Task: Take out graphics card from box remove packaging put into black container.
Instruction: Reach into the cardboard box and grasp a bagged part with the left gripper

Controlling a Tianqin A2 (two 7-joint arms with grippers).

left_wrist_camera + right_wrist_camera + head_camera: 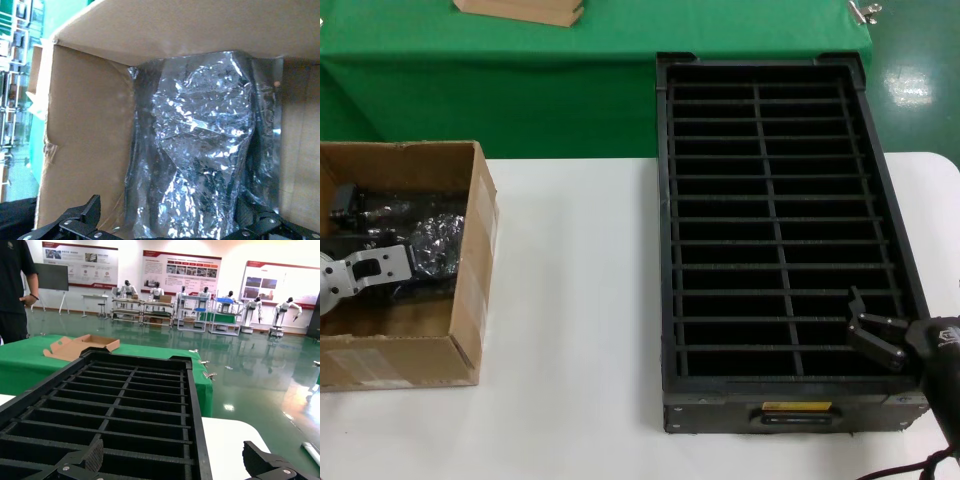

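The brown cardboard box (470,300) stands open at the left of the white table. Crinkled shiny bags lie inside it. My left gripper (425,258) is down inside the box, open. In the left wrist view its fingers (85,215) stand on either side of the shiny grey-blue packaging bag (200,150), with the gripper (170,222) not closed on it. The graphics card itself does not show. The black container (780,220) stands at the right with empty slots. My right gripper (865,325) hovers open and empty over its near right corner, as the right wrist view (175,460) also shows.
A green-clothed table (520,90) runs behind the white table (580,320), with a flat tan board (520,10) on it. Darker crinkled bags (380,212) lie farther back in the box. A person (15,290) stands beyond the green table.
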